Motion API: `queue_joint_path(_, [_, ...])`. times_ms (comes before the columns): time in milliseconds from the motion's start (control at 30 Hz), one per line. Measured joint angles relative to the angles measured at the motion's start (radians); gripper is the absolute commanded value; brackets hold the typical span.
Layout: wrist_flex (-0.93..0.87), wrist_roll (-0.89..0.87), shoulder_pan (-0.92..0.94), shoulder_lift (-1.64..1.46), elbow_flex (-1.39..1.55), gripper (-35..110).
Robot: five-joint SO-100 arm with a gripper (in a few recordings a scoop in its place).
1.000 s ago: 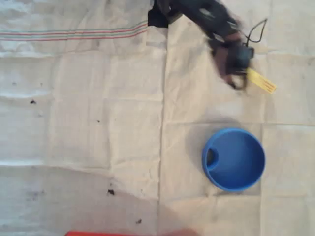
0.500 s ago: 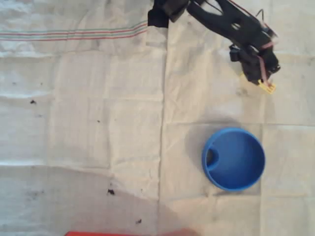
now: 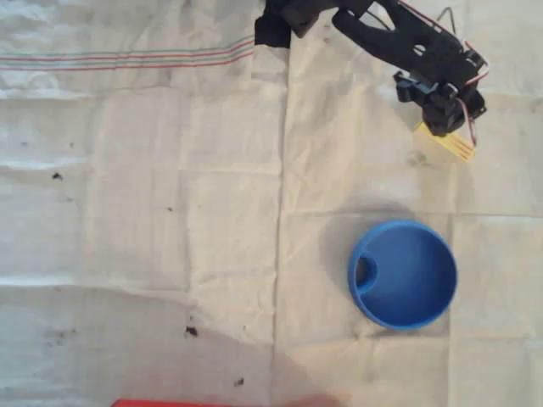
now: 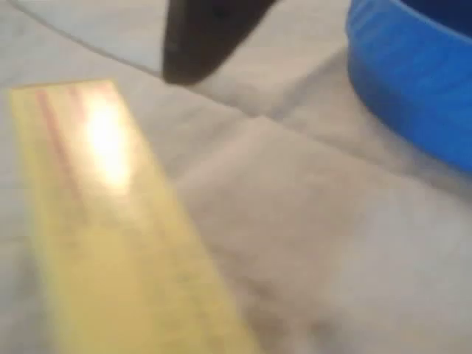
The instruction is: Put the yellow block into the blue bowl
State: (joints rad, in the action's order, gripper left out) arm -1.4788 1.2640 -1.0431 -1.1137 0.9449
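There is one blue bowl (image 3: pixel 403 275), one yellow block (image 3: pixel 448 144) and one black gripper (image 3: pixel 445 119). In the overhead view the bowl stands on the white cloth (image 3: pixel 170 212), right of the middle, and the block lies flat on the cloth at the upper right, well apart from the bowl. The block is a pale yellow bar with thin orange lines at its far end. It is partly under the gripper. I cannot tell if the fingers are open or closed. In the wrist view the block (image 4: pixel 110 221) fills the left and a dark finger (image 4: pixel 199 37) hangs above it.
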Motion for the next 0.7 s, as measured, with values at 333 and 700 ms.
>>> queue_joint_path(333, [0.000, 0.083, 0.049, 0.069, -0.002, 24])
queue_joint_path(700, [0.002, 0.086, 0.048, 0.133, -0.005, 24])
